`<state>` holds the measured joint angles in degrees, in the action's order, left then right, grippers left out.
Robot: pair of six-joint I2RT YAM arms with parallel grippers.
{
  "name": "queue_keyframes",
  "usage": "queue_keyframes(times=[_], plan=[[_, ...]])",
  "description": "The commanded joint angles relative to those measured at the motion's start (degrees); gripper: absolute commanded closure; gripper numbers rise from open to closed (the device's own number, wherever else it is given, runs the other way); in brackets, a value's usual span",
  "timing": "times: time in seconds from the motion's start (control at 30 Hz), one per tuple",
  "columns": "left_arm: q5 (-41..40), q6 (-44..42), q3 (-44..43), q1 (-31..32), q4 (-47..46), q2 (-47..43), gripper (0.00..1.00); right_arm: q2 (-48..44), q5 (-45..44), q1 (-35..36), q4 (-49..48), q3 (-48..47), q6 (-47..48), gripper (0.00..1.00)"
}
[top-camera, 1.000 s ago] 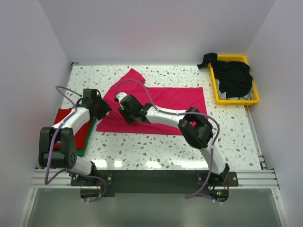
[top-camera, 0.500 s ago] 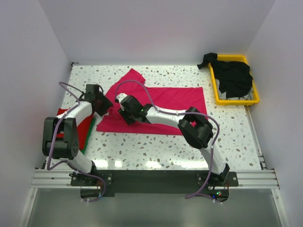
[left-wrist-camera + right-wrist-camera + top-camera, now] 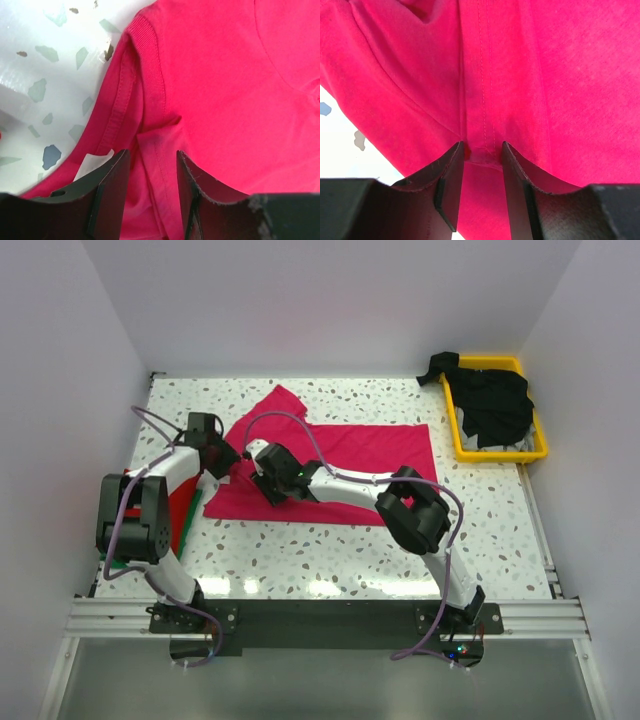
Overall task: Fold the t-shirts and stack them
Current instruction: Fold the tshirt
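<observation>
Speckled table [image 3: 330,540] noted under both arms. Pink shirt [image 3: 370,445] is spread flat beneath both grippers, mostly to the right of them. Yellow tray [image 3: 500,456] of black shirts [image 3: 495,400] sits well apart, far right of the right gripper [image 3: 262,472]. Red shirt [image 3: 185,512] lies just behind the left gripper [image 3: 228,462]. A ridge of pink cloth is pinched by the right gripper. A hem fold is straddled by the left fingers [image 3: 112,185]; clamped or not cannot be told.

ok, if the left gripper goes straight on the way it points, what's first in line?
The magenta-pink cloth t-shirt: a raised fold of it lies right between the left gripper's fingers. Whether they touch it yet is unclear.
</observation>
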<state>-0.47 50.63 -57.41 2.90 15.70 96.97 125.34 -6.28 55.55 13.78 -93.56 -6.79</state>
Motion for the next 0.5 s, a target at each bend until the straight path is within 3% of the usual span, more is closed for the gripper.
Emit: queue_keyframes(times=[0.0,0.47], plan=[[-2.17,1.14,-2.62,0.36,-1.73,1.29,0.54,-1.06,0.57,0.26,-0.69,0.22,0.90,0.60],[-1.99,1.14,-3.68,0.88,-3.22,4.19,0.66,-1.24,0.66,0.26,-0.95,0.48,0.99,0.57]])
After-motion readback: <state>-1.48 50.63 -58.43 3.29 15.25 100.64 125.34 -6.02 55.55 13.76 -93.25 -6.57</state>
